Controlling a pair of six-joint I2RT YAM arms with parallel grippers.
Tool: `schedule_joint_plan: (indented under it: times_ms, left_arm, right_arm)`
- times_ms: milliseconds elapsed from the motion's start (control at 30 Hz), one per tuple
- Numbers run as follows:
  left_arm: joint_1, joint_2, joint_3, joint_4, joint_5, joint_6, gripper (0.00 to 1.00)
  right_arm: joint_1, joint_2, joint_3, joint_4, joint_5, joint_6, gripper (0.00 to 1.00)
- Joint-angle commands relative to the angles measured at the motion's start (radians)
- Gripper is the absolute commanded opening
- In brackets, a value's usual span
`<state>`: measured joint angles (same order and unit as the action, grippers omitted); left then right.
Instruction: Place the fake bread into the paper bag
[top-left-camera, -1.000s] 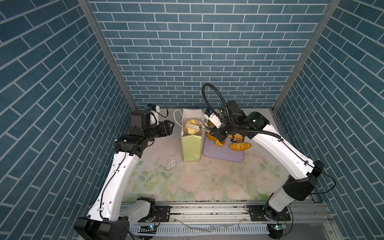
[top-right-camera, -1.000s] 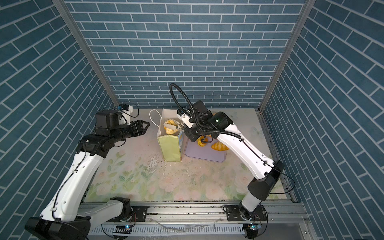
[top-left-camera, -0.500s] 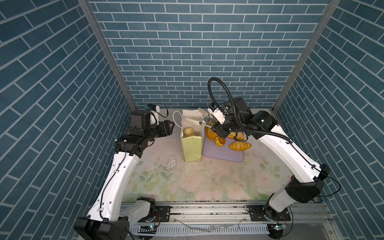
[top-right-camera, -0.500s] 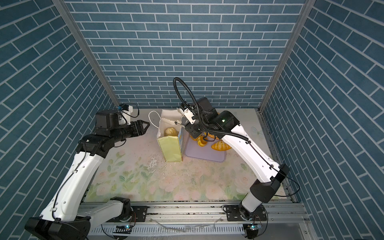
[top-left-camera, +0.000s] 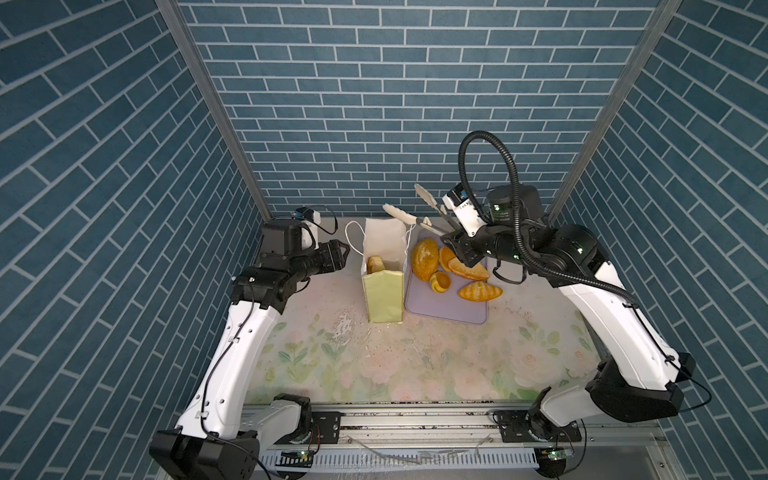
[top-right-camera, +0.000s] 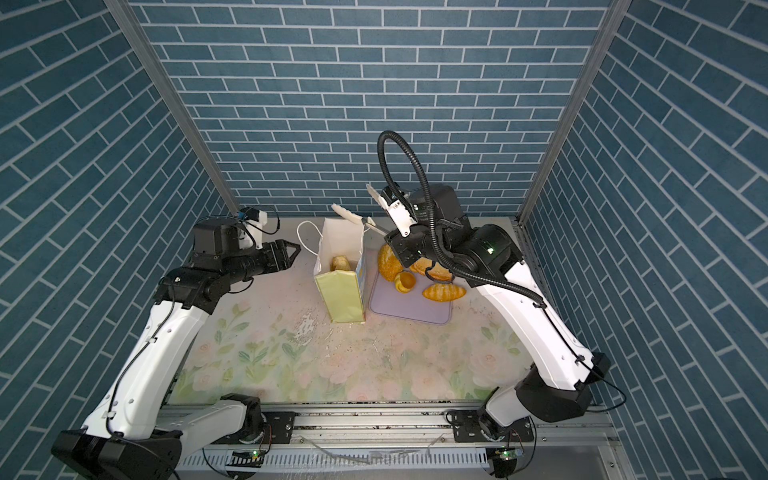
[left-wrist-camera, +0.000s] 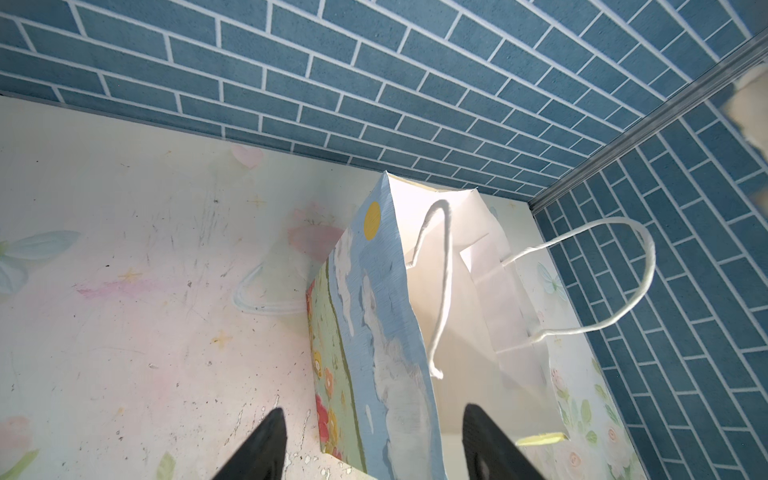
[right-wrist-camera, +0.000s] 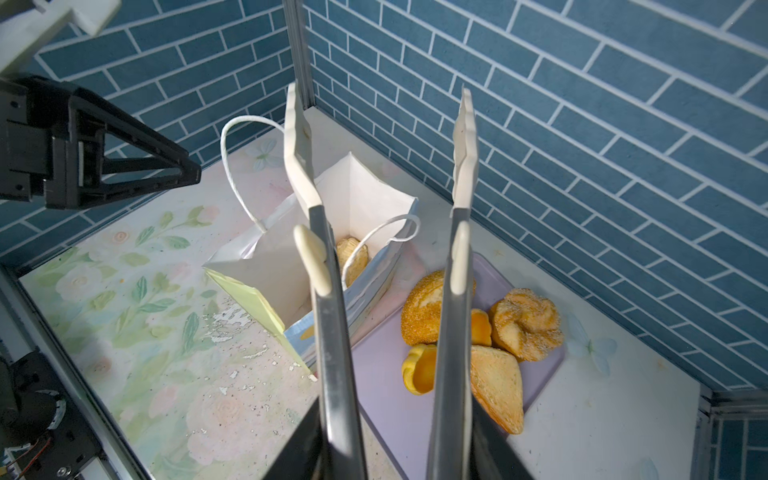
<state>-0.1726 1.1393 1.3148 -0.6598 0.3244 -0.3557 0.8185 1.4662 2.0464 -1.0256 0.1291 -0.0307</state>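
Lifting my right claw (right-wrist-camera: 380, 137) off the paper bag (top-left-camera: 384, 299) | jaws apart, empty | one bread (right-wrist-camera: 353, 257) dropped inside | other breads (right-wrist-camera: 424, 307) wait on tray (right-wrist-camera: 384, 409)

This looks like a robot test cell in a lab. Flat panels (top-left-camera: 374, 104) printed with blue bricks close three sides, joined by metal posts (top-left-camera: 216, 108). Two white arms (top-left-camera: 245, 345) stand on a metal rail (top-left-camera: 415, 419) before a flower-printed worktop (top-left-camera: 415, 365).
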Motion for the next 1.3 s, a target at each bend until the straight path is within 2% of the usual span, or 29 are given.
schedule_joint_plan:
  times_ms: [0,200,500,667,833,1267]
  left_arm:
    - [-0.005,0.009,0.034,0.011,0.018,0.004,0.69]
    - [-0.005,0.023,0.047,0.013,0.024,0.012,0.69]
    - [-0.005,0.044,0.068,-0.005,0.015,0.034,0.69]
    - [-0.005,0.050,0.075,-0.006,0.013,0.044,0.69]
    - [-0.005,0.071,0.098,-0.024,0.000,0.066,0.69]
    - [-0.005,0.106,0.178,-0.054,-0.080,0.129,0.69]
  right_arm:
    - [-0.039,-0.067,-0.008,-0.006,0.069,0.022,0.47]
    - [-0.157,-0.161,-0.131,-0.047,0.106,0.094,0.47]
    - [-0.345,-0.266,-0.458,-0.105,0.112,0.199,0.47]
    - [-0.387,-0.250,-0.593,-0.127,0.124,0.224,0.47]
    - [-0.403,-0.204,-0.646,-0.164,0.123,0.243,0.48]
    - [-0.505,-0.108,-0.761,-0.055,-0.040,0.313,0.51]
